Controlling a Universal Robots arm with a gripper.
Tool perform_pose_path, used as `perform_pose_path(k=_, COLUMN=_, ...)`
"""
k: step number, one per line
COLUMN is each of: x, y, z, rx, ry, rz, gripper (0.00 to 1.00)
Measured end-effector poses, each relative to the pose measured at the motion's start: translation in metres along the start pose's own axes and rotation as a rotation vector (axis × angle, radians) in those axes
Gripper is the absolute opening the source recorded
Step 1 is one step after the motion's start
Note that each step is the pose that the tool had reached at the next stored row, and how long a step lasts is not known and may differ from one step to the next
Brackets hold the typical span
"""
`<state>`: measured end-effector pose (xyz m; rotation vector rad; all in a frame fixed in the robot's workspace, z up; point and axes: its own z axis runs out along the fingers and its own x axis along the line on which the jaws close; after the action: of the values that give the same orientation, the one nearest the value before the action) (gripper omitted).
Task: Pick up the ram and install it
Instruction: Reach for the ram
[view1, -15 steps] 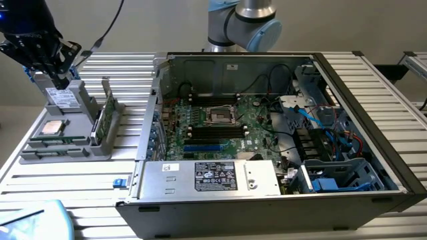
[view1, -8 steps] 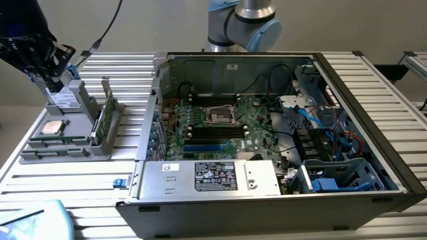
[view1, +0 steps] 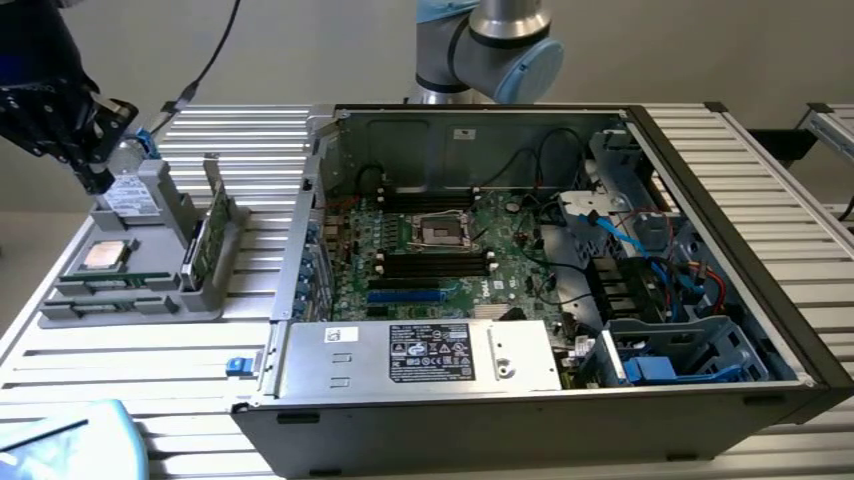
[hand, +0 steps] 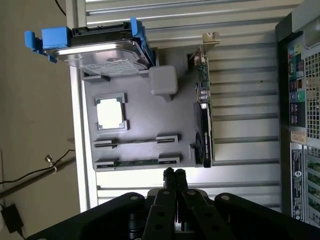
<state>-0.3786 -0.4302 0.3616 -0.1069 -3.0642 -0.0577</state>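
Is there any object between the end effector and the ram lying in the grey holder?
Nothing visible does. The end effector hangs above the grey holder, and the ram lies uncovered in its slot.

The square silver metal chip is gleaming; the grey tray holding it is looking matt, probably plastic.

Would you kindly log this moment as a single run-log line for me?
ram: lying in gray tray, ungrasped | gripper: shut, empty, close to ram | computer case: open
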Motion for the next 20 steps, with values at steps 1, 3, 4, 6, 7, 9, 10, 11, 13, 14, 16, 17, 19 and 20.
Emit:
perform_pose_path(k=1, x=0.001, y=-0.0012, z=0.0006, rx=0.0003, ry=0.0017, rz=0.000, gripper=0.10)
perform_pose_path(k=3, x=0.002, y=-0.0031, z=0.0021, rx=0.0011, ry=0.0044, rz=0.000, gripper=0.10)
perform_pose_path(k=4, x=0.003, y=-0.0038, z=0.0030, rx=0.0017, ry=0.0055, rz=0.000, gripper=0.10)
perform_pose_path(k=6, x=0.005, y=-0.0045, z=0.0056, rx=0.0034, ry=0.0062, rz=0.000, gripper=0.10)
perform_pose_path(k=7, x=0.006, y=-0.0048, z=0.0069, rx=0.0046, ry=0.0064, rz=0.000, gripper=0.10)
perform_pose_path(k=9, x=0.008, y=-0.0052, z=0.0097, rx=0.0072, ry=0.0068, rz=0.000, gripper=0.10)
perform_pose_path(k=10, x=0.009, y=-0.0054, z=0.0111, rx=0.0086, ry=0.0068, rz=0.000, gripper=0.10)
perform_pose_path(k=11, x=0.010, y=-0.0055, z=0.0125, rx=0.0100, ry=0.0067, rz=0.000, gripper=0.10)
perform_pose_path(k=13, x=0.012, y=-0.0059, z=0.0153, rx=0.0131, ry=0.0066, rz=-0.001, gripper=0.10)
perform_pose_path(k=14, x=0.013, y=-0.0060, z=0.0167, rx=0.0148, ry=0.0065, rz=-0.001, gripper=0.10)
perform_pose_path(k=16, x=0.015, y=-0.0064, z=0.0194, rx=0.0177, ry=0.0066, rz=-0.001, gripper=0.10)
perform_pose_path(k=17, x=0.016, y=-0.0066, z=0.0207, rx=0.0189, ry=0.0069, rz=-0.001, gripper=0.10)
perform_pose_path(k=19, x=0.018, y=-0.0071, z=0.0234, rx=0.0213, ry=0.0073, rz=-0.002, gripper=0.10)
perform_pose_path(k=20, x=0.018, y=-0.0074, z=0.0246, rx=0.0225, ry=0.0075, rz=-0.002, gripper=0.10)
